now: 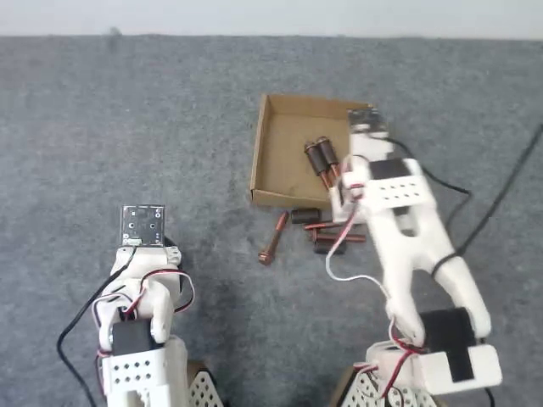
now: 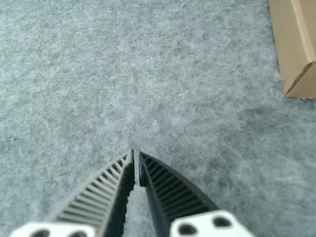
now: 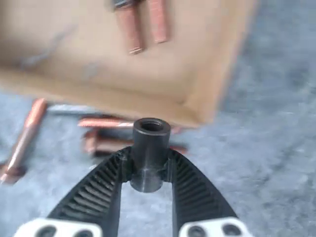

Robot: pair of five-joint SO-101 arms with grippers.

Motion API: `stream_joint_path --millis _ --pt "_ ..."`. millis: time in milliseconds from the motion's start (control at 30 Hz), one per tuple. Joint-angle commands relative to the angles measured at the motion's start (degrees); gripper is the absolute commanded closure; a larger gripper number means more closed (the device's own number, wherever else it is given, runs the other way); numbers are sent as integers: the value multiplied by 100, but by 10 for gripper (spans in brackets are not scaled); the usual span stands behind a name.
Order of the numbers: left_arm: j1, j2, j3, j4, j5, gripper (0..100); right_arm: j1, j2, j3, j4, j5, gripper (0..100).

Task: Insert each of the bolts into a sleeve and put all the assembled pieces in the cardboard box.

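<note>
Here, right jaws pinching a dark sleeve (image 3: 149,148), beside the cardboard box (image 3: 222,69) corner; left jaws pressed together, over grey bench (image 2: 98,74)

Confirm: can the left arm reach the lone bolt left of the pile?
Probably yes. The bolt lies alone on open carpet, with nothing between it and the left gripper, which is shut and empty. The right gripper, holding a sleeve, sits nearer to the bolt.

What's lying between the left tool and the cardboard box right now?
Only bare grey carpet. The left wrist view shows that stretch running from the tips of the shut left tool to the corner of the cardboard box.
</note>
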Motion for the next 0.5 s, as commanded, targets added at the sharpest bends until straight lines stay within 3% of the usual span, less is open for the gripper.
stream_joint_path --millis 0,267,467 --pt "18 -62 -48 -26 -53 988 391 -365 44 -295 53 991" --pt "53 -79 -48 -26 -18 988 1464 -347 273 -453 -211 991" --pt "501 -62 -48 -18 0 988 2035 -356 791 -980 -176 991"
